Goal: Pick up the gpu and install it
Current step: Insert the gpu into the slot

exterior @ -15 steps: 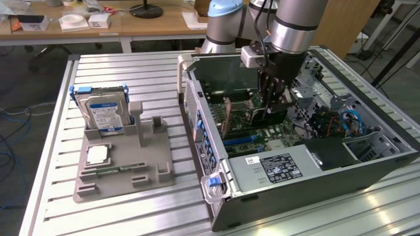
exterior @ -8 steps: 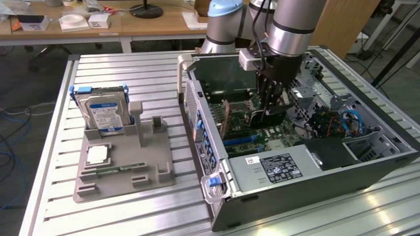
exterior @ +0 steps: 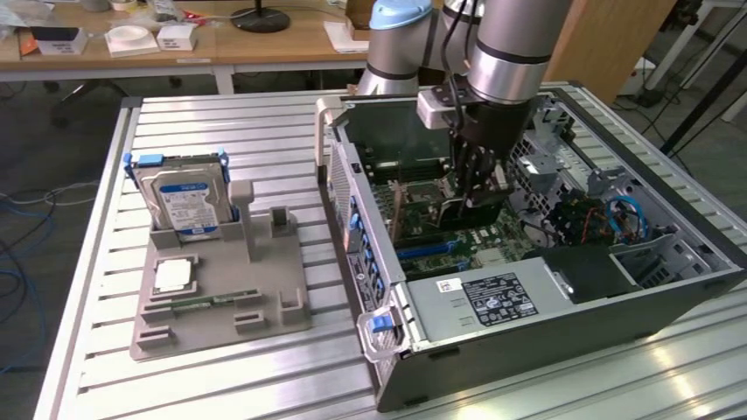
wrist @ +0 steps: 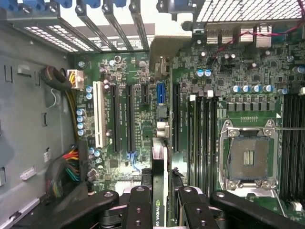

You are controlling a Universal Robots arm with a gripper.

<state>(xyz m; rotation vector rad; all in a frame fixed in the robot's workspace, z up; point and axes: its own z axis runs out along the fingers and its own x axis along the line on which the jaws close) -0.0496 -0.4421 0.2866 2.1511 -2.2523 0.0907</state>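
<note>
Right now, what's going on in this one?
The robot arm's gripper is inside the open computer case, shut on the gpu, which it holds edge-on above the expansion slots of the motherboard. The card does not look seated yet. A hard drive stands in the grey holder on the table.

Ribbed bare-metal table (exterior: 233, 385), dull sheen. The case (exterior: 561, 350) is dark painted sheet metal; at its nine o'clock in the exterior view sits a matt grey plastic fixture (exterior: 222, 306). The matt black gripper (wrist: 162, 193) clasps the gpu (wrist: 159, 152), dark plastic-faced.
</note>
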